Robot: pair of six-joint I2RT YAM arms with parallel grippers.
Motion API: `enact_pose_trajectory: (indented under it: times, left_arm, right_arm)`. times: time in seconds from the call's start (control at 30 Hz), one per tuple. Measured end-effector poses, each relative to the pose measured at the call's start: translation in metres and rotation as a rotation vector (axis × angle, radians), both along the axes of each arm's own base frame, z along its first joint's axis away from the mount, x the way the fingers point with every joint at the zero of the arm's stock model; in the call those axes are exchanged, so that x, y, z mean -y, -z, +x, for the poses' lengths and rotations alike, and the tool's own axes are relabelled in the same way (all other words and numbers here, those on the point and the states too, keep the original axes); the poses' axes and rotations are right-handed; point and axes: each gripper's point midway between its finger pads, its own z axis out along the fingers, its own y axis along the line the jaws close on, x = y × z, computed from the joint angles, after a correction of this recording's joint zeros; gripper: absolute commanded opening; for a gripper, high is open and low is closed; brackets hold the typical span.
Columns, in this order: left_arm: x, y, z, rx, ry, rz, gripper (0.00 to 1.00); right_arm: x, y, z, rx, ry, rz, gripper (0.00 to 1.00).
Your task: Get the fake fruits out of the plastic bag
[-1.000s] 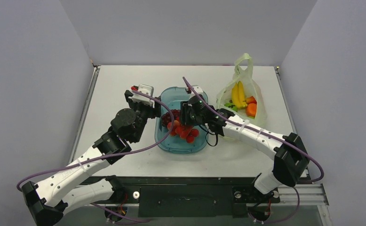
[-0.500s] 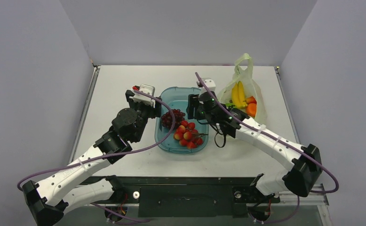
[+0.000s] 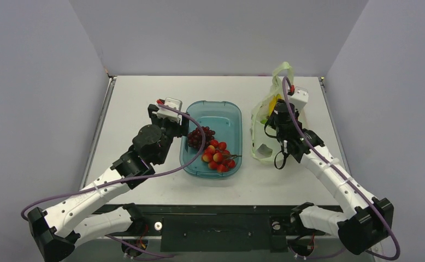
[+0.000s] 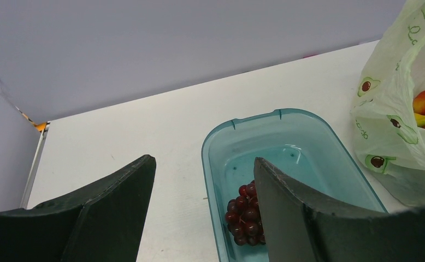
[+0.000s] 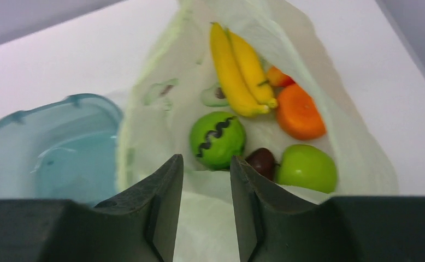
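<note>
Has the right arm stretched forward, right hand (image 5: 206, 164) tipped down over the open mouth of the plastic bag (image 5: 161, 93), fingers (image 5: 164, 207) a narrow gap apart with pale film between: pinching or free, can't tell. Finds the bag on the surface (image 3: 145, 93) right of the tray (image 3: 221, 106), handles toward the far edge, banana bunch (image 5: 237, 71) inside lying lengthwise, pointing away from the hand. Holds the left hand (image 4: 204, 164) at the tray's left rim, fingers spread, gripping nothing.

Two arms (image 3: 98, 188) with white link shells, black joint housings, purple cables (image 3: 161, 173) looped alongside, matte black gripper fingers (image 4: 117, 207).
</note>
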Motion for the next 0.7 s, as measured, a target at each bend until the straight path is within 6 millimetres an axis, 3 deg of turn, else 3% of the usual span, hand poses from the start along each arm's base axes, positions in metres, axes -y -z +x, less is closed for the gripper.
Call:
enact_pose_trajectory:
  times: [0.17,0.23,0.3,0.37,0.53,0.7]
  left_arm:
    - [0.003,0.004,0.002,-0.009,0.006,0.009,0.64]
    - [0.005,0.007,0.003,-0.015,0.009,0.016,0.73]
    - [0.008,0.009,0.003,-0.022,0.016,0.011,0.94]
    - [0.015,0.011,0.002,-0.036,0.047,-0.017,0.97]
    - [0.073,0.029,-0.002,-0.162,0.253,-0.155,0.97]
    - [0.151,0.078,-0.004,-0.406,0.449,-0.320,0.97]
  right_arm:
    - [0.053,0.060,0.013,-0.139,0.164,-0.055,0.33]
    - [0.062,0.077,0.021,-0.178,0.194,-0.067,0.33]
    - [0.062,0.092,0.029,-0.217,0.191,-0.076,0.33]
    - [0.056,0.106,0.038,-0.257,0.170,-0.080,0.33]
    - [0.037,0.119,0.047,-0.299,0.092,-0.037,0.34]
    - [0.024,0.113,0.046,-0.277,0.036,0.024,0.34]
